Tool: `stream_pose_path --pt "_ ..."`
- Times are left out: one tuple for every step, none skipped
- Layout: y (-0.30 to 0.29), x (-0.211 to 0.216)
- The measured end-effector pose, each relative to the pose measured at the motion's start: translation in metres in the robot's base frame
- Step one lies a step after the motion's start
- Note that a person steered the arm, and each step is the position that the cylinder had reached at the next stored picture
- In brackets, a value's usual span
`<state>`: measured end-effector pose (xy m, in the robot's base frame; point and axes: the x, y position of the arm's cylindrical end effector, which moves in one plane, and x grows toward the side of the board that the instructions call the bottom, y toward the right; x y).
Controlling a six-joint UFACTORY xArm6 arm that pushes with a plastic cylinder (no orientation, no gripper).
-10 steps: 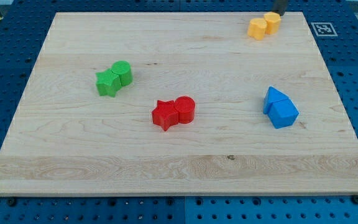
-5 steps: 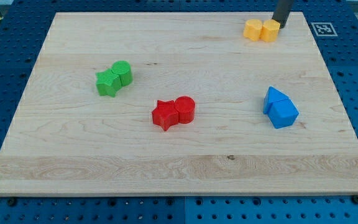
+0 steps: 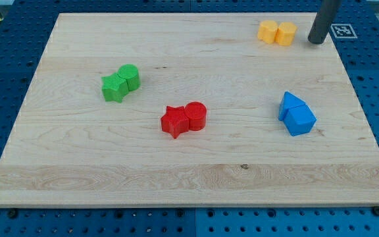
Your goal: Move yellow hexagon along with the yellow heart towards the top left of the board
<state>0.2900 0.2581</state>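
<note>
Two yellow blocks sit touching side by side near the board's top right: the left one (image 3: pixel 267 31) and the right one (image 3: pixel 285 33). The right one is the hexagon and the left one the heart. My tip (image 3: pixel 316 41) stands on the board just to the right of the right yellow block, a small gap apart from it. The dark rod rises out of the view's top.
A green pair (image 3: pixel 121 83) lies at the left middle. A red star and red cylinder (image 3: pixel 184 119) lie touching at the centre. Two blue blocks (image 3: pixel 296 114) lie at the right. A fiducial marker (image 3: pixel 343 30) sits past the wooden board's (image 3: pixel 77 171) top right corner.
The rod pushed the yellow pair so they now lie level side by side, then my tip moved right and down, away from the right yellow block.
</note>
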Motion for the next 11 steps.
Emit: stream_pose_path --pt "-0.021 -0.008" --pt "-0.045 -0.033" --pt "-0.065 -0.049" --pt "-0.073 -0.048" --pt "-0.073 -0.039" --pt "-0.08 -0.033" --pt "-0.104 -0.033" --pt "-0.117 -0.028" --pt "-0.131 -0.014" --pt "-0.151 -0.004" --pt "-0.174 0.005"
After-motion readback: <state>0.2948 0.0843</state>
